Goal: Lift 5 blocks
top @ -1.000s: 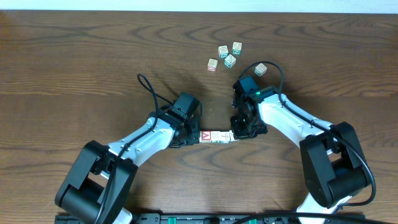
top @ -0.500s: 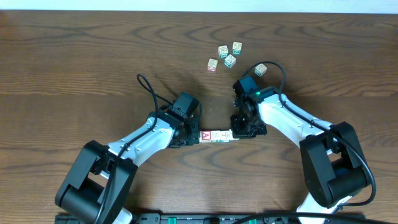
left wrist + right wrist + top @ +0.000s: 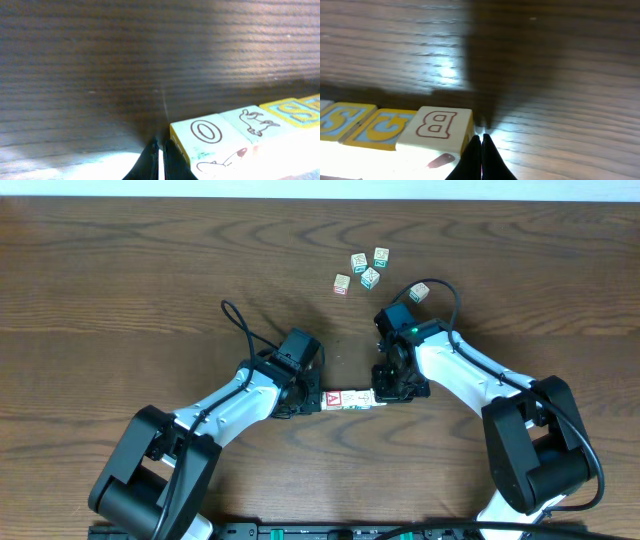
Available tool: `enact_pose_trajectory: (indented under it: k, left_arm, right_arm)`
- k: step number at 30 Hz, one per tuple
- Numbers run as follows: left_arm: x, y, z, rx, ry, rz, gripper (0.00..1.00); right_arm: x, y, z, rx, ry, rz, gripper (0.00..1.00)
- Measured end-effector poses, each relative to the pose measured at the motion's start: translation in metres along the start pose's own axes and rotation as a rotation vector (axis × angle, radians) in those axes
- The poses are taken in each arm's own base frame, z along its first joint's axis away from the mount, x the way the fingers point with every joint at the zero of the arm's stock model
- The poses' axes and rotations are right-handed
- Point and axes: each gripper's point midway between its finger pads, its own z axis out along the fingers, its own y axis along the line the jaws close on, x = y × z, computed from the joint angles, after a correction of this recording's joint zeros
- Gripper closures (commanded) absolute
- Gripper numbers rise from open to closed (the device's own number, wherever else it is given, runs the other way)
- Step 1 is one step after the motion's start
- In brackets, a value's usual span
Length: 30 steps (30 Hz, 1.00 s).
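Change over the last second is barely to be seen: from overhead, both arms and the row between them are found where they were a second ago. The squeeze is judged to be held steady, with the lift either not begun or only just begun. Whether the row is clear of the surface cannot be told.

On the left, the left end effector is seen fully closed, its fingers pressed together with nothing gripped between them. Its tip is set against the left end of the row of blocks. The row lies between the two arms, near the front middle of the surface, and is clamped only by end pressure. On the right, the right end effector is likewise closed on nothing and is set against the right end of the row. A slip or a buckle of the row is judged to be the main risk.

Five loose blocks are scattered well apart from the row, toward the far edge.

No brand is to be seen. A red "A" is read on the white, red-framed block at the left end. In the left wrist view an "O" block, a block with an animal drawing and a yellow "S" on blue are made out. In the right wrist view a red "B" block is read.
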Motion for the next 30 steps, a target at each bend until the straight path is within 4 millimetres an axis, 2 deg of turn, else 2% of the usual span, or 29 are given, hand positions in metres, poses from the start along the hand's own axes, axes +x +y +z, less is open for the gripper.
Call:
enact_pose_trajectory:
  k: [7, 11, 17, 21, 30]
  left_arm:
    - [0.002, -0.003, 0.0, 0.013, 0.01, 0.005, 0.93]
    - [0.002, -0.004, 0.0, 0.014, 0.01, 0.005, 0.93]
    - [0.003, -0.004, 0.0, 0.016, 0.011, 0.005, 0.93]
    - [0.003, -0.004, 0.0, 0.016, 0.011, 0.005, 0.93]
    - [0.003, -0.004, 0.0, 0.017, 0.011, 0.005, 0.93]
  right_arm:
    - [-0.006, -0.024, -0.002, 0.122, -0.035, 0.026, 0.99]
    - [-0.016, -0.031, -0.003, 0.148, -0.079, 0.022, 0.99]
    - [-0.031, -0.027, -0.004, 0.142, -0.138, -0.035, 0.99]
    - [-0.043, -0.017, -0.005, 0.1, -0.181, -0.087, 0.99]
    - [-0.046, 0.001, -0.005, 0.005, -0.188, -0.164, 0.99]
